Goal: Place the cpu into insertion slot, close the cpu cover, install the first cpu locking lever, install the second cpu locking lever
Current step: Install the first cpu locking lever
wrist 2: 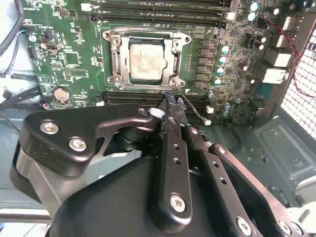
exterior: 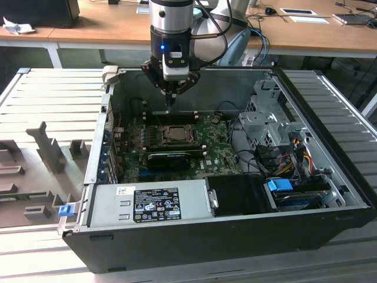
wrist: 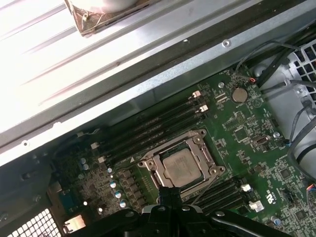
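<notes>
Cpu [wrist 2: 146, 60]: sits flat inside the insertion slot [wrist 2: 172, 69], silver top facing up.
Cpu cover [wrist 2: 117, 57]: lies down over the insertion slot, and the chip shows through its square window.
Gripper [wrist 2: 170, 98]: hangs point-down just beside 1 edge of the insertion slot, over a bank of memory slots [wrist 2: 133, 97].
Jaws: closed, the 2 tips meeting in a point. A thin metal rod [wrist 2: 192, 111] slants off from them, away from the insertion slot; I cannot tell whether they pinch it.
Memory slots: 2 long black banks, 1 on either side of the insertion slot.
Motherboard [wrist 2: 69, 59]: green, carrying the insertion slot near its middle.
Case [exterior: 206, 242]: open-topped, its walls standing all round the insertion slot; it rests on a ridged grey worktop [exterior: 47, 88].
Power supply [exterior: 147, 203]: grey box with a label, well apart from the insertion slot, on the side away from the gripper.
</notes>
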